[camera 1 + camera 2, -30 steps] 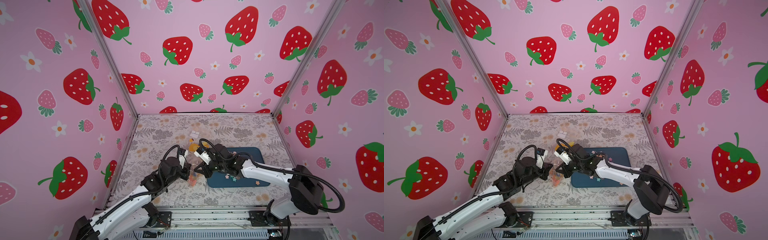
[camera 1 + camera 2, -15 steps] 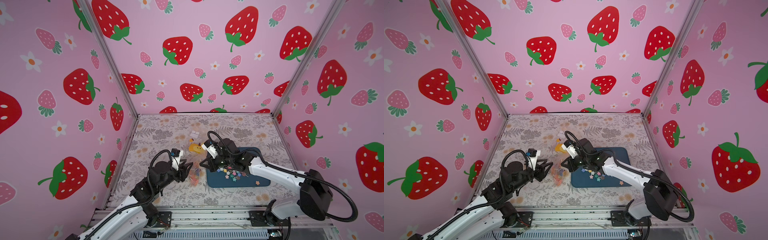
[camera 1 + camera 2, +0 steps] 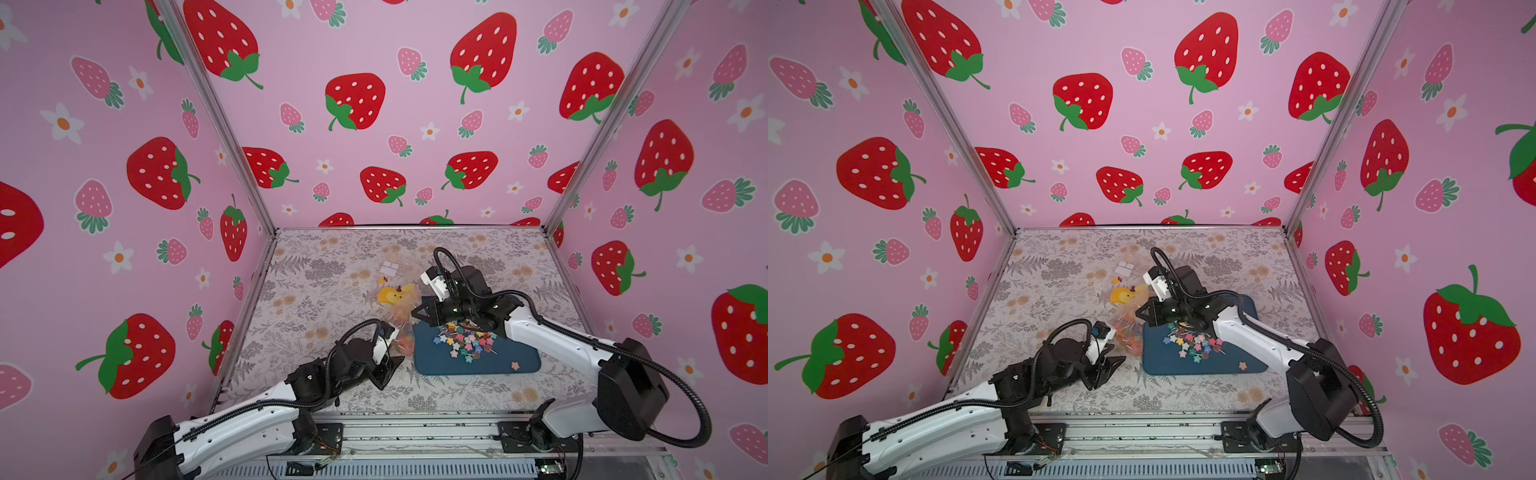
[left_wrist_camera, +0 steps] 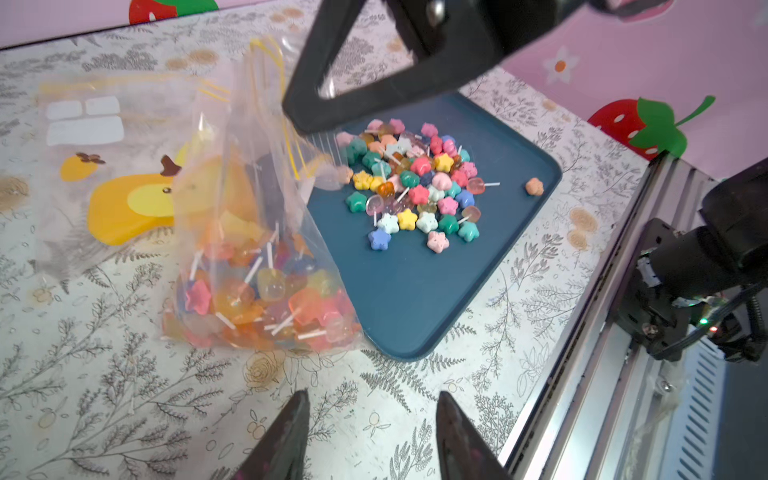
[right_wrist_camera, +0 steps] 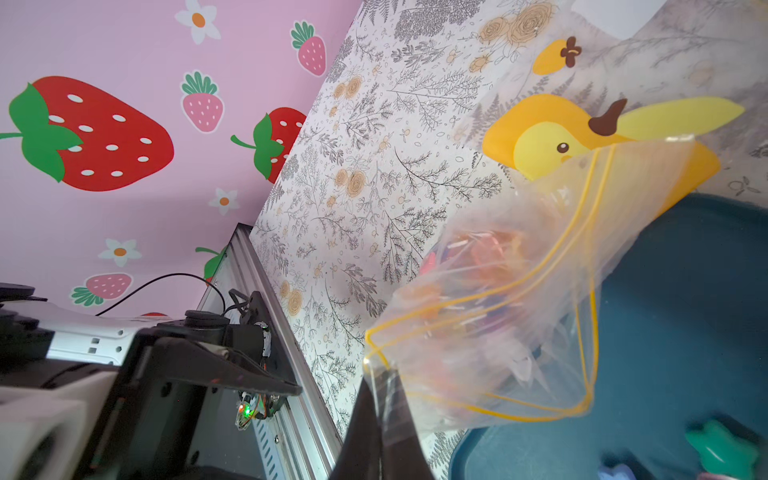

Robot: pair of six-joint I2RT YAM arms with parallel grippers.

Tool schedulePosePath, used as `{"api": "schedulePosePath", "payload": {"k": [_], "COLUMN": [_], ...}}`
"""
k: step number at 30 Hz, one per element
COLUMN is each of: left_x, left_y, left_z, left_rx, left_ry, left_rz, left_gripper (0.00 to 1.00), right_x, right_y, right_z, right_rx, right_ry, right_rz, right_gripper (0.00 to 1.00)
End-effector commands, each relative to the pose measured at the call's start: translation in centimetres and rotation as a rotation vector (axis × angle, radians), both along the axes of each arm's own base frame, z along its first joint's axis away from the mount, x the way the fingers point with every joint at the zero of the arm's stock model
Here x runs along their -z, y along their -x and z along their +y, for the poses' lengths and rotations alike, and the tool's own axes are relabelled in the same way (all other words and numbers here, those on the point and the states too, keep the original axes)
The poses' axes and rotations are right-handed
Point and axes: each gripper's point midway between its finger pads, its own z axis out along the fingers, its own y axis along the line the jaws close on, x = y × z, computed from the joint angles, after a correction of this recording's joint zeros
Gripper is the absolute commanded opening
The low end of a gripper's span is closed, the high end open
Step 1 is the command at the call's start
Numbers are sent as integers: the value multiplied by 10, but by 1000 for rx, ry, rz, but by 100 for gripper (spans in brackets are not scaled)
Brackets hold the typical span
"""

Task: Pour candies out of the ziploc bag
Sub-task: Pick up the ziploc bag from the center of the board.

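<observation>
In both top views the left gripper (image 3: 392, 372) hangs open and empty over the floral-printed table cover (image 3: 332, 282), just beside the clear plastic ziploc bag (image 3: 400, 332). The left wrist view shows small multicoloured star candies and lollipops (image 4: 415, 187) heaped on the dark blue rounded tray (image 4: 415, 291), with more inside the bag. In the right wrist view the right gripper (image 5: 380, 399) is clamped on the bag's yellow-zipped rim.

The left arm (image 3: 249, 415) lies low and stretches from 8 o'clock toward 2 o'clock. The left gripper (image 3: 392, 371) has its two fingers spread apart and is empty. The right arm (image 3: 552, 340) comes in from 4 o'clock toward 10 o'clock, bent at the elbow. The right gripper (image 3: 415, 313) points toward 9 o'clock and pinches tight on the edge of the ziploc bag (image 4: 249, 208).
</observation>
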Motion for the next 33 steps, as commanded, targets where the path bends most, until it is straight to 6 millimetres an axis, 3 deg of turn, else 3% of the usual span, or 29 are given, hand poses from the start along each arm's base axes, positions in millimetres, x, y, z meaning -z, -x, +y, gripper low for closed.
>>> {"api": "schedulePosePath", "payload": {"k": [1,6,11,16,22,33], "left_x": [6,13,31,34,49,73], "left_y": [-13,-13,-24,-36,-51,-70], "left_z": [4,-12,-26,-44,-41,-55], "left_rx": [-166,-223,-303,-319,-327,-271], "left_ry": [35,-28,-78,-112,-81,-78], "left_rz": [-27,-82,-101,-116,-30,66], "left_gripper": [55,57,60,64,66,55], "right_x": [-19,-15,-14,-14,-17,-13], "right_y": [-11,-20,-28,-33,-37,-39], "right_z": [-5,-12,-16,-20,-24,-22], "right_rx": [63,114,147,169,191,188], "right_ry": [-55,-67,-85,-102,-131,-137], "right_rz": [-34,-9,22,52,63,84], "right_gripper": [0,0,0,0,0,0]}}
